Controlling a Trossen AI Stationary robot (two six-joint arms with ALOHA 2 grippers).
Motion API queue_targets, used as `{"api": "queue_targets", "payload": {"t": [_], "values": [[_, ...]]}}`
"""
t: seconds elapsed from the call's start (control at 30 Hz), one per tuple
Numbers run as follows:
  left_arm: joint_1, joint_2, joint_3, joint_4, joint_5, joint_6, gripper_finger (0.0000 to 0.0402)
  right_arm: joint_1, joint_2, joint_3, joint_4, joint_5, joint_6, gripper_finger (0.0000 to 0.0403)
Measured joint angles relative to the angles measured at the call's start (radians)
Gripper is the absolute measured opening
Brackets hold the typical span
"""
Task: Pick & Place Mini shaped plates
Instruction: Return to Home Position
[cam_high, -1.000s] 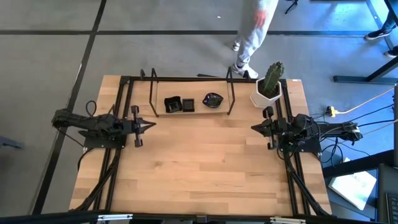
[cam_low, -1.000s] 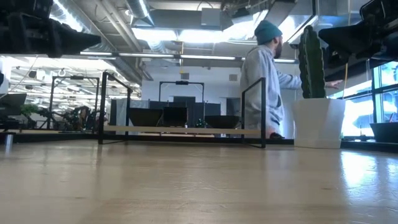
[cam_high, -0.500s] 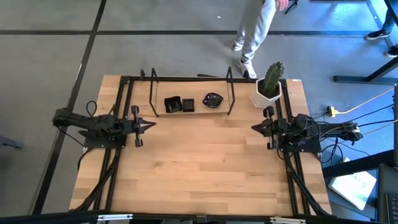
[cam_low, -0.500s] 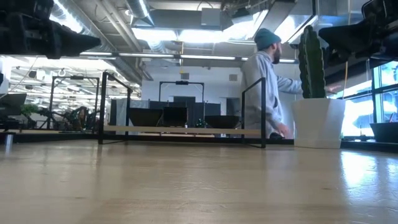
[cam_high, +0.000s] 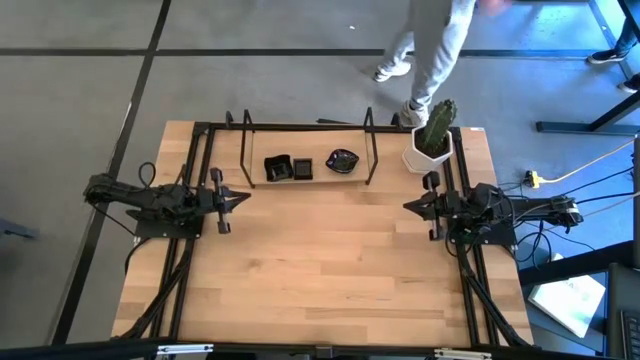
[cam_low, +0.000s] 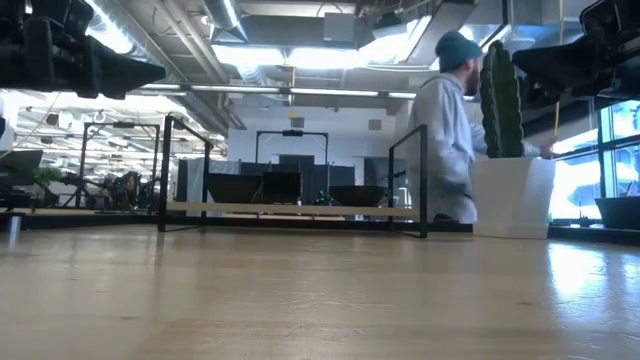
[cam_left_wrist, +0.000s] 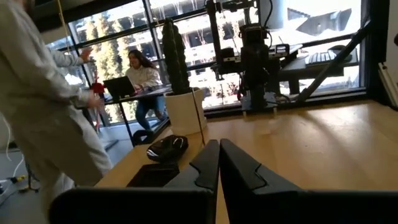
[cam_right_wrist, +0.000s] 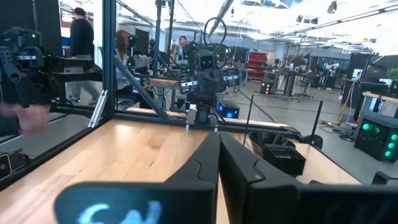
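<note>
The mini shaped plates rest on a wooden strip inside a black frame (cam_high: 243, 140) at the table's far side. There are two square black stacks (cam_high: 277, 168) (cam_high: 302, 170) and a rounded wavy-edged plate (cam_high: 342, 160). The left wrist view shows the wavy plate (cam_left_wrist: 166, 146) and a square one (cam_left_wrist: 154, 175). My left gripper (cam_high: 246, 198) is shut and level above the table's left part, pointing right, short of the plates. My right gripper (cam_high: 406, 205) is shut and level at the right, pointing left. Neither holds anything.
A white pot with a cactus (cam_high: 431, 148) stands at the far right corner, close to my right arm. A person (cam_high: 440, 50) walks just beyond the far edge behind it. Bare wood (cam_high: 320, 260) spreads between the arms and toward the near edge.
My left gripper has rolled slightly about its own pointing line without shifting place. Both grippers stay shut. The person behind the table has walked toward the right, ending behind the cactus pot.
</note>
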Motion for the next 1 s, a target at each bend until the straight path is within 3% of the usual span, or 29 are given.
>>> {"api": "queue_targets", "payload": {"t": [1.0], "values": [[0.0, 0.0, 0.0, 0.0, -0.001, -0.004, 0.0008, 0.0, 0.0, 0.0, 0.001, 0.0, 0.0, 0.0019]]}}
